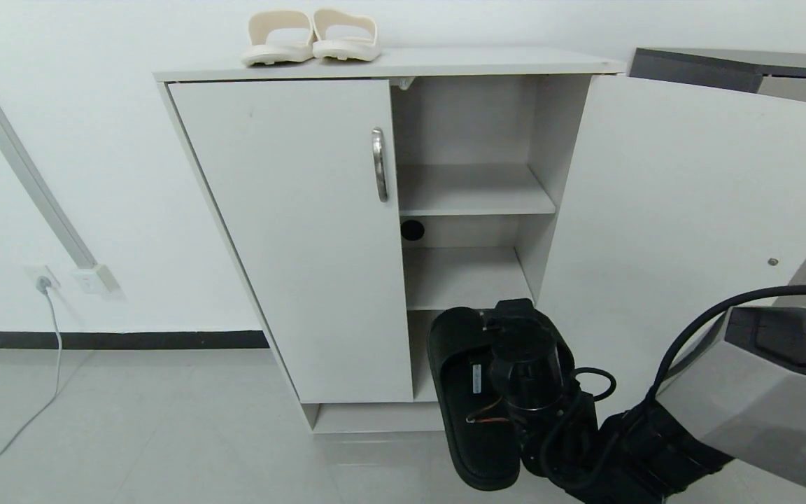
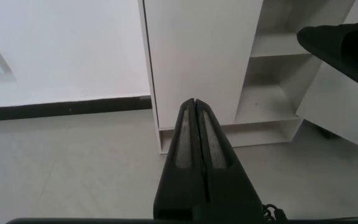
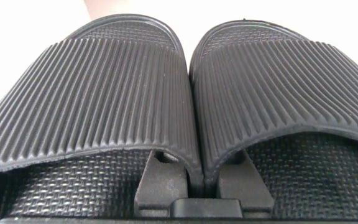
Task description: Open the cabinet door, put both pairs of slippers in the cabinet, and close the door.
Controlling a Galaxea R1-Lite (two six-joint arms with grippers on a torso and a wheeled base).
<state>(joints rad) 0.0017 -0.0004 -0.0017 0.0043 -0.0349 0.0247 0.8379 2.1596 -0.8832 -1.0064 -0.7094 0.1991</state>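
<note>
A white cabinet stands against the wall, its left door shut and its right door swung open. A beige pair of slippers rests on its top. My right gripper is shut on a black pair of slippers, held side by side in front of the lowest open compartment. In the right wrist view the fingers pinch the inner edges of the two ribbed straps. My left gripper is shut and empty, low over the floor, pointing at the cabinet base; the black slippers show beyond it.
Inside the open half are two bare shelves, the lower one below a round hole in the back. A steel handle sits on the shut door. A wall socket with a cable is at the left. Open floor lies front left.
</note>
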